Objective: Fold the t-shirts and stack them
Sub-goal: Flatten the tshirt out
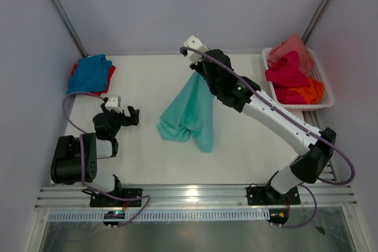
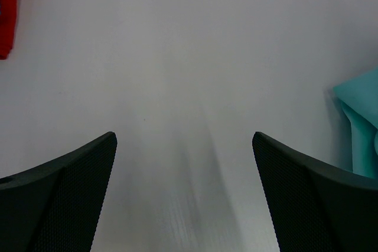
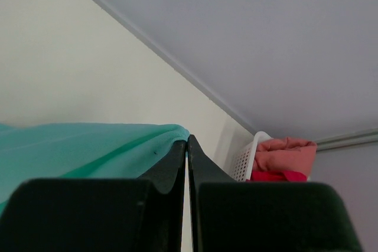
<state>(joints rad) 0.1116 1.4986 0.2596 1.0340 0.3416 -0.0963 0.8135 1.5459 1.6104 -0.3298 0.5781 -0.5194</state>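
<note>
- While the right hand [image 1: 195, 73] pinches one end of the mint-teal t-shirt [image 1: 192, 113] with its jaws closed tight on the cloth, the shirt hangs over the middle of the bench [image 1: 147, 157]. Its bunched lower end seems to rest on the surface.
- The left hand [image 1: 131, 114] hovers to the shirt's left, spread wide and holding nothing.
- Spreading the shirt flat probably comes next. The left hand should take a free corner of the low bunch, and the two hands should then draw apart evenly so no crease is trapped.
- The shirt's long axis runs from the pinched far end toward the near-left. Whether collar or hem is uppermost I cannot tell.
</note>
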